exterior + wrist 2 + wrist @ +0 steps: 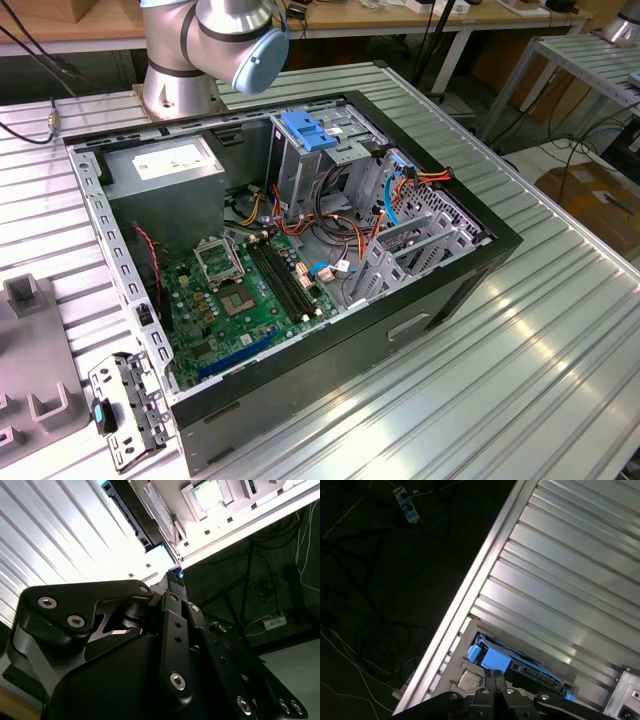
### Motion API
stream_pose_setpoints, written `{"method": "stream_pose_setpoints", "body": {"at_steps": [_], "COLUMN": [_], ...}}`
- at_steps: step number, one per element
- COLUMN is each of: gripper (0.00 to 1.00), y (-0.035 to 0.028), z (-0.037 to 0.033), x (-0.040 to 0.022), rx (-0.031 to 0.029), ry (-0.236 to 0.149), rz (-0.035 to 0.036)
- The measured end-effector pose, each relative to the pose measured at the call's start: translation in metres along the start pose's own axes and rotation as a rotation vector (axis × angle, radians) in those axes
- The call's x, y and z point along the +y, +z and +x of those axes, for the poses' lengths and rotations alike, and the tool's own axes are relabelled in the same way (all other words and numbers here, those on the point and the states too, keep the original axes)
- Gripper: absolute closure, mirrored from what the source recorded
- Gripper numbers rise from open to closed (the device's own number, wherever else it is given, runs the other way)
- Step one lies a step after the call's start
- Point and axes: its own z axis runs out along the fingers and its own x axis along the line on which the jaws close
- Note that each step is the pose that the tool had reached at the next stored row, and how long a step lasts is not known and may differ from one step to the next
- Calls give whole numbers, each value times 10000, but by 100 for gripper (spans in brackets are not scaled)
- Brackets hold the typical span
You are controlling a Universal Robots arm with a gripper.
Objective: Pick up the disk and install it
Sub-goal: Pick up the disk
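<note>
In the first wrist view the disk (492, 659) lies flat in a plastic holder near the edge of the ribbed table, light blue plastic showing at both of its ends. My gripper (495, 676) hangs well above it, black fingers pressed together with nothing between them. The second wrist view shows the same gripper (175, 577) from behind its linkages, with the disk (152, 505) farther off beyond the fingertips. The open computer case (330, 350) sits in the middle of the table in the exterior view, with the arm's base (180, 70) behind it.
Inside the case are a grey cage with a blue top (305, 130), a grey box with a white sticker (170, 160), a green motherboard (250, 290) and loose cables (330, 225). The table edge (470, 595) drops to a dark floor with cables. A grey fixture (30, 350) stands at the exterior view's left.
</note>
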Motion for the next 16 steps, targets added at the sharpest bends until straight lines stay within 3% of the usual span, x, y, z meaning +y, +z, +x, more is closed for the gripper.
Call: {"method": "stream_pose_setpoints", "body": {"at_steps": [16], "gripper": [89], "y": [0], "z": [0], "x": [0], "rx": [-30], "ry": [-1624], "rz": [56]}}
